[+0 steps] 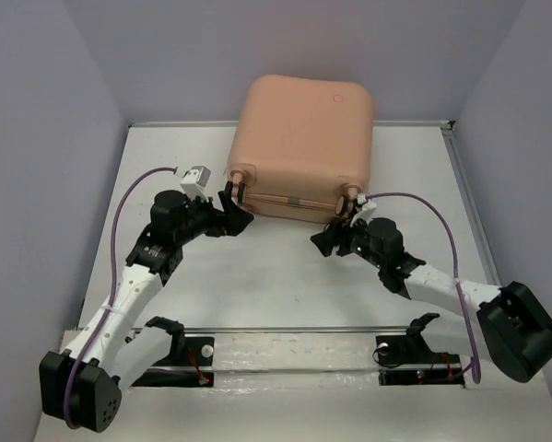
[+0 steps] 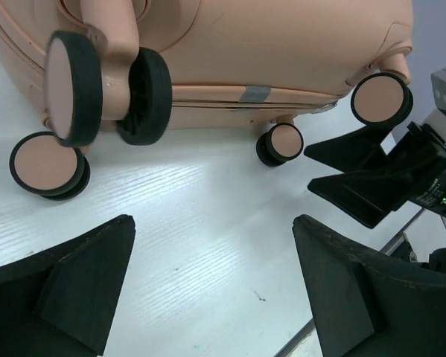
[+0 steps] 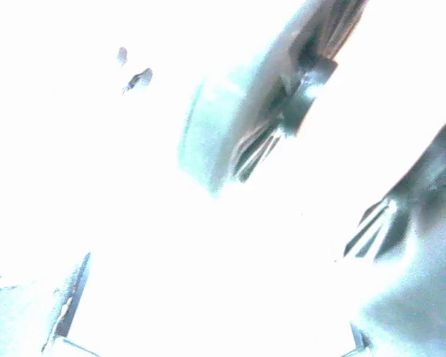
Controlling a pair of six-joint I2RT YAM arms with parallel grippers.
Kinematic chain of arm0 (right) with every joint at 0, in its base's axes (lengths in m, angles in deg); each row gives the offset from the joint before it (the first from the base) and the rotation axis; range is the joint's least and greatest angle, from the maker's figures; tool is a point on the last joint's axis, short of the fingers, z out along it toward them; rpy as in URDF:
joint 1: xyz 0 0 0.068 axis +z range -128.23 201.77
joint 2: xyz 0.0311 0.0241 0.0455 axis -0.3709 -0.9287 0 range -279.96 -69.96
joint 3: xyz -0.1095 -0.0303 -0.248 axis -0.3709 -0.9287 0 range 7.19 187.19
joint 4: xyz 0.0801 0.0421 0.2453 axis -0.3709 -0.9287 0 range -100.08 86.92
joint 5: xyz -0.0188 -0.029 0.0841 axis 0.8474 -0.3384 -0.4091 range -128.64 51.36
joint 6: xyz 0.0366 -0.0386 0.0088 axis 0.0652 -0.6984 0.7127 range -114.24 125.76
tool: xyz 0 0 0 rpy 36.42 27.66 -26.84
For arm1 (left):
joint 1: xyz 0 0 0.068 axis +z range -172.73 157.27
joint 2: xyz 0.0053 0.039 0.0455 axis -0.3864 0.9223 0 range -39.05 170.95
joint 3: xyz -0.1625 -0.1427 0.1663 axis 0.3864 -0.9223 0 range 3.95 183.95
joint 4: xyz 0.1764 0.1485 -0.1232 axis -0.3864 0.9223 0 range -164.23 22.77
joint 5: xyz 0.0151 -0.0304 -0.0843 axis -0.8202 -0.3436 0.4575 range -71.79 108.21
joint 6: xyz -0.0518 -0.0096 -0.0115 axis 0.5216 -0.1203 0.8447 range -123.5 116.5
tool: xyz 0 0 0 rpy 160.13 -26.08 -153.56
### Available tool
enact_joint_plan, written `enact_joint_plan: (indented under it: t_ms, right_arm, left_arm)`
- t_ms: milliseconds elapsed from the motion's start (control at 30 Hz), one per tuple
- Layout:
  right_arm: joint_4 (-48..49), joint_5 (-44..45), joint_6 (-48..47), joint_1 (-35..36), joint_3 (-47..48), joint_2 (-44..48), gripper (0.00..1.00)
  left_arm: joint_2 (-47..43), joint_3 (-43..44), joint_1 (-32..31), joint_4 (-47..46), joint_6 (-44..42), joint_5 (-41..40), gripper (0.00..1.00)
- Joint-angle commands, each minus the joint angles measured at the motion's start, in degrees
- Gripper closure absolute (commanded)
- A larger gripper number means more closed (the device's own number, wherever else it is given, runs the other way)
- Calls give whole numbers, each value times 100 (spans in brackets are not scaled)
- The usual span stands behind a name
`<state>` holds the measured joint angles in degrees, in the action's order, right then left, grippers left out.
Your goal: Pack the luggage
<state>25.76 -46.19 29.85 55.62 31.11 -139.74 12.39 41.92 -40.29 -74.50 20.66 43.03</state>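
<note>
Left claw (image 2: 214,230): spread wide, empty, well above the surface (image 1: 285,276), close to the wheels (image 2: 74,85) at the left corner of the luggage (image 1: 303,147).
Right claw (image 1: 334,232): jaws parted, nothing gripped, just beside the right-corner wheel (image 2: 381,99). Its wrist view is washed out.
Both arms reach forward, elbows outward.
Luggage: closed, flat at the far middle of the surface, wheels toward the arms. Contents hidden.
</note>
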Motion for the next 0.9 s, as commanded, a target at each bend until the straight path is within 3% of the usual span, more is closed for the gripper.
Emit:
enact_joint_plan:
  t_ms: [0,267,733,867]
  right_arm:
    - [-44,78,-46,61,-309,578,18]
    - [-678,946,613,61,-1047,1809,15]
    - [-977,1353,605,9,-1091,2539,16]
    - [-1073,1493,561,-44,-1109,2688,16]
  left_arm:
    - [146,438,-2,273,-271,-38,1]
    - [-73,860,-2,765,-825,-1761,1]
    - [1851,1801,-2,581,-817,-891,1]
    - [2124,1801,-2,371,-668,-733,5]
